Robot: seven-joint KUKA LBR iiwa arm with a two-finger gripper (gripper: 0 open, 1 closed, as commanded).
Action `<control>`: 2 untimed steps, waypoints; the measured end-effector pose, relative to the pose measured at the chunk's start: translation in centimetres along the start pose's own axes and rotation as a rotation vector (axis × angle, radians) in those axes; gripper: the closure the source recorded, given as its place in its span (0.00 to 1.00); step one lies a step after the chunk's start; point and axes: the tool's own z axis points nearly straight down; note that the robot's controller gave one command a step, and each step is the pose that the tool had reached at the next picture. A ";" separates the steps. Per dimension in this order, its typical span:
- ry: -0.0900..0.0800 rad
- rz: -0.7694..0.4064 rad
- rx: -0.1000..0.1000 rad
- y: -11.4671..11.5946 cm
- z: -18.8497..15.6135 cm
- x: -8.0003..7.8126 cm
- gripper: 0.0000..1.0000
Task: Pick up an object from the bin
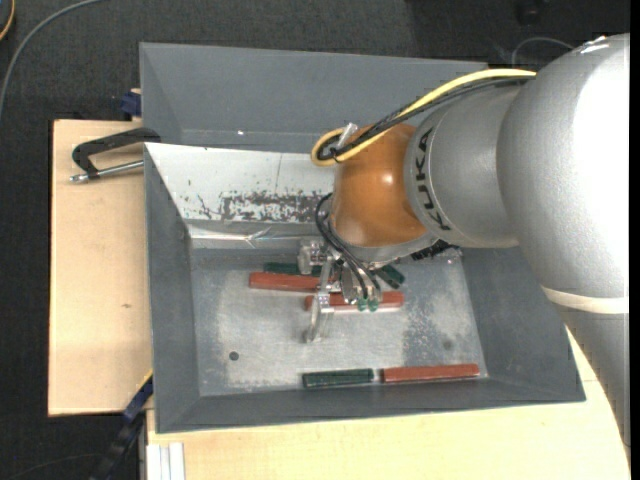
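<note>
The arm point(560, 168) takes up the right side of the camera view, a broad silver-grey body reaching from that side down into the bin point(300, 88). The bin is a grey metal box with sloping walls and a flat, lightly scuffed floor. At the wrist sits the rounded orange cover point(375, 198), and a yellow cable point(450, 90) runs along the top of the arm and loops down beside the cover.

Below the cover, the gripper point(340, 293) hangs low over the middle of the bin floor, a tangle of small metal and dark parts. Whether its jaws are released or clenched cannot be told from this angle, nor whether anything sits between them.

Directly beneath the gripper lies the middle red bar point(390, 300), a thin flat stick lying roughly crosswise near the centre of the floor, its left part hidden by the gripper. Just to the left and slightly further back lies the left red-brown bar point(280, 281), of similar shape, its right end running under the gripper.

A pale metal piece point(318, 320) slants down and left from the gripper; it is unclear whether it belongs to the gripper or lies loose.

Along the near wall, well apart from the gripper, the front red bar point(430, 373) and the dark green bar point(338, 377) lie end to end. A dark speck point(234, 356) rests on the floor at the left.
</note>
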 end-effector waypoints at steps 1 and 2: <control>-0.007 0.080 -0.002 3.5 -0.2 -1.0 0.00; -0.011 0.080 -0.002 3.4 -0.5 -1.2 1.00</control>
